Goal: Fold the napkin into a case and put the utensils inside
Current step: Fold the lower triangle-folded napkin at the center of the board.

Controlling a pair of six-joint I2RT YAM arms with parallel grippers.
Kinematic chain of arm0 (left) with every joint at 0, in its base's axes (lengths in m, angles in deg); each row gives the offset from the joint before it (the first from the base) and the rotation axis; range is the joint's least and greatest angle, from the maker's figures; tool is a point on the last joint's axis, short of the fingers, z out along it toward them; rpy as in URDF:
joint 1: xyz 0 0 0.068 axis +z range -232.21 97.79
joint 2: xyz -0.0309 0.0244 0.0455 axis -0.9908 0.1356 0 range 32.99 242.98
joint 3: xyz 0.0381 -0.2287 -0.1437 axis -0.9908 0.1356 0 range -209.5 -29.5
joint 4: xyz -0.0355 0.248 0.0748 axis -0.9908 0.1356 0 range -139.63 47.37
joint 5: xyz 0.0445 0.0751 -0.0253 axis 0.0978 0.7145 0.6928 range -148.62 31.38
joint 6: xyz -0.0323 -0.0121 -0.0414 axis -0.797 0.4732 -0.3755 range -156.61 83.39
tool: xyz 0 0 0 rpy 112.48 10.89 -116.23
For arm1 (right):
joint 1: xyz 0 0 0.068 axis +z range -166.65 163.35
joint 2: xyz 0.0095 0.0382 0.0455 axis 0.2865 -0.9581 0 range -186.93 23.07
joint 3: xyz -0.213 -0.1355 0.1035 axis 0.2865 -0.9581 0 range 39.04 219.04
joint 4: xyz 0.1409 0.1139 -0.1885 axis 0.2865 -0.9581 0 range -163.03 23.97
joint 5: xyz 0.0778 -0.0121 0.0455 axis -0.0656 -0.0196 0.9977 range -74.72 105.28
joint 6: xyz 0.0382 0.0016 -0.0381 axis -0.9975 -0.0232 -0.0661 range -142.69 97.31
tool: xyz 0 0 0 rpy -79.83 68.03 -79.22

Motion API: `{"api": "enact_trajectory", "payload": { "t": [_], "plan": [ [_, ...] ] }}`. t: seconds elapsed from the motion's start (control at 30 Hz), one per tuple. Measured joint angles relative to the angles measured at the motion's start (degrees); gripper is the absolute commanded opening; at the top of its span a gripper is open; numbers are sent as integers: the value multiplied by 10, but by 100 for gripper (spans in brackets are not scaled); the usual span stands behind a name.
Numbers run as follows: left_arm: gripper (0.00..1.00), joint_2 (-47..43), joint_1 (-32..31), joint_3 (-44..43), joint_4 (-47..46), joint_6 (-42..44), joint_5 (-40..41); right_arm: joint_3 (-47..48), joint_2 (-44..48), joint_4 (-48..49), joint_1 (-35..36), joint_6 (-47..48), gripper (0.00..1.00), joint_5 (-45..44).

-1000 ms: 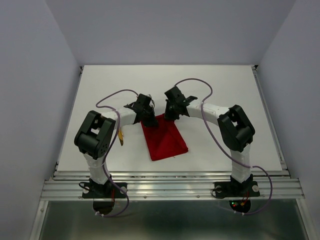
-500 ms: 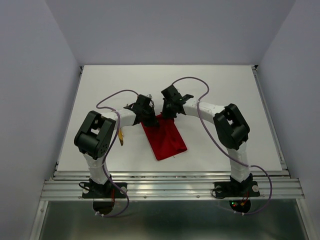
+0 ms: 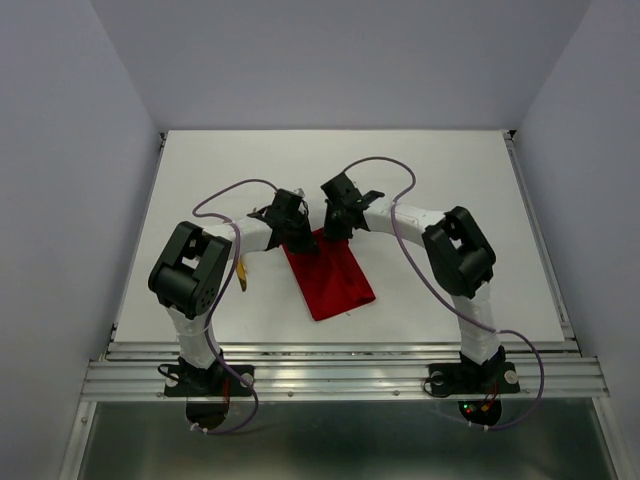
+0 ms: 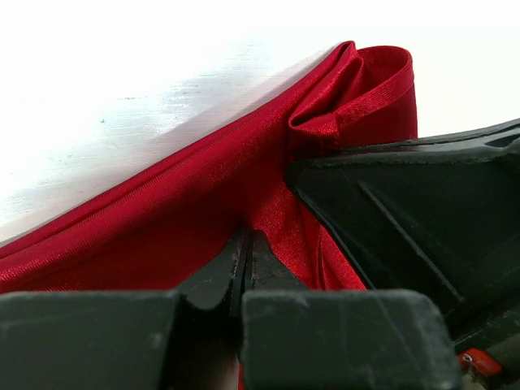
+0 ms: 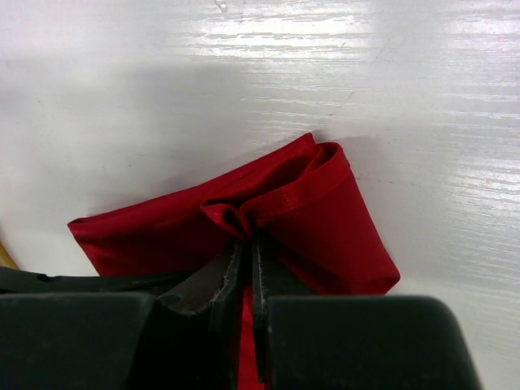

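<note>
Jaws left and right are each clamped on the napkin [image 3: 332, 277] at its far end (cloth bunched there)

White tabletop [image 3: 450, 170] between pale grey walls [image 3: 340, 60], evenly lit.

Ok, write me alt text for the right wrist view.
A red napkin, folded over, lies on a white table. Its bunched edge is pinched in the right gripper, whose black fingers are shut on the cloth.
</note>
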Motion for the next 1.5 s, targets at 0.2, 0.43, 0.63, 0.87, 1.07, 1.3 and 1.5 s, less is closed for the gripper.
{"api": "enact_trajectory", "payload": {
  "t": [0.2, 0.43, 0.63, 0.87, 1.07, 1.3, 1.5],
  "plan": [
    [6, -9, 0, 2, 13, 0, 6, 0, -6, 5, 0, -10, 31, 2],
    [6, -30, 0, 2, 60, 5, 27, -26, 5, 48, 3, -13, 37, 19],
    [6, -31, 0, 0, 75, 7, 31, -42, 28, 50, 3, -9, 38, 39],
    [6, -31, 0, -3, 78, 7, 35, -64, 88, 52, 3, -6, 36, 53],
    [6, -31, 0, -14, 81, 8, 35, -68, 108, 55, 3, -4, 33, 53],
    [7, -31, 0, -20, 81, 9, 34, -72, 99, 56, 3, -4, 22, 57],
    [6, -31, 0, -20, 81, 11, 34, -70, 68, 56, 3, -8, 11, 57]
  ]
}}
